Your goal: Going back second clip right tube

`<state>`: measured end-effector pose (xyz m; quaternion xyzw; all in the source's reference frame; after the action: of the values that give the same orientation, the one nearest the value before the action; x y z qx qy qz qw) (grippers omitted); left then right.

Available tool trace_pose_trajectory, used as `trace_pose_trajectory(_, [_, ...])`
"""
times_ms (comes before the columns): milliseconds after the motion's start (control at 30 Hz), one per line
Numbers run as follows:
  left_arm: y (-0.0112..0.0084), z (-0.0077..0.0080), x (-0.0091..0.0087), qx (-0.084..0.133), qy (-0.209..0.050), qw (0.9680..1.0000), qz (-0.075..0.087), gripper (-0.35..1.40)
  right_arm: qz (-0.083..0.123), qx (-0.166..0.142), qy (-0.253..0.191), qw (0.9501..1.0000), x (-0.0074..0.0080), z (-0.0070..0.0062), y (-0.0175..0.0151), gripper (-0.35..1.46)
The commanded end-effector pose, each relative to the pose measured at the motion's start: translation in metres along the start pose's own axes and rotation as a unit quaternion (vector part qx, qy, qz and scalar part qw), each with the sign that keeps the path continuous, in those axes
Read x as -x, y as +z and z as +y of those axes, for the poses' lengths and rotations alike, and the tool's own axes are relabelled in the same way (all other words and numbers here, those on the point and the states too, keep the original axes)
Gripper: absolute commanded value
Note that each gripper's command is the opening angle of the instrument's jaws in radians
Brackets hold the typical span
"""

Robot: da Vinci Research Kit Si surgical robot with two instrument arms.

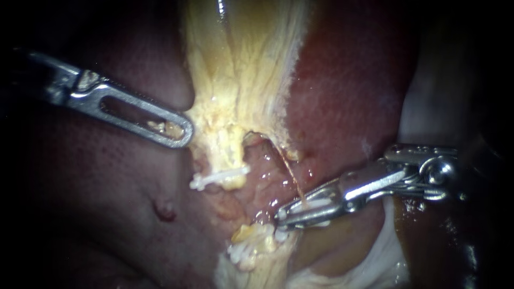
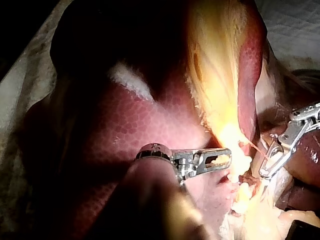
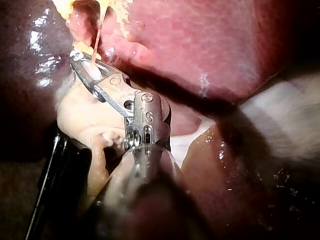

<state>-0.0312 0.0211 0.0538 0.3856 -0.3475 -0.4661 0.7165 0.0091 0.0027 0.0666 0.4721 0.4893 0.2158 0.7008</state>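
Pinching what seems a white clip (image 1: 316, 204), the right tool (image 1: 282, 217) touches the tube (image 1: 293, 179), contact partly hidden.

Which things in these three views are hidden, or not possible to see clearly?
1. Endoscope view: the tube runs behind the right instrument, so its lower end is hidden.
2. Endoscope view: the shaft of the left instrument is lost in the dark at the edge.
3. Left wrist view: the clip is too small to pick out in the bright tissue.
4. Right wrist view: the right instrument's own shaft covers what lies under it.
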Motion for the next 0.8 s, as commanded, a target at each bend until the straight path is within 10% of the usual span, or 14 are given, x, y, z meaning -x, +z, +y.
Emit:
trace_pose_trajectory(33, [0.0,0.0,0.0,0.0,0.0,1.0,0.0,-0.35,0.0,0.0,0.0,1.0,0.0,0.0,0.0,-0.35])
trace_pose_trajectory(233, [0.0002,0.0,-0.0001,0.001,0.0,1.0,0.0,-0.35,-0.003,-0.005,0.0,1.0,0.0,-0.0001,0.0001,-0.35])
trace_pose_trajectory(433, [0.0003,0.0,-0.0001,0.001,0.0,1.0,0.0,-0.35,0.026,0.013,-0.021,0.9993,0.0002,0.0,0.0012,0.41])
trace_pose_trajectory(800, [0.0004,0.0,-0.0002,0.001,0.001,1.0,-0.001,-0.35,0.041,0.05,-0.062,0.996,0.0006,0.0008,0.0023,0.5])
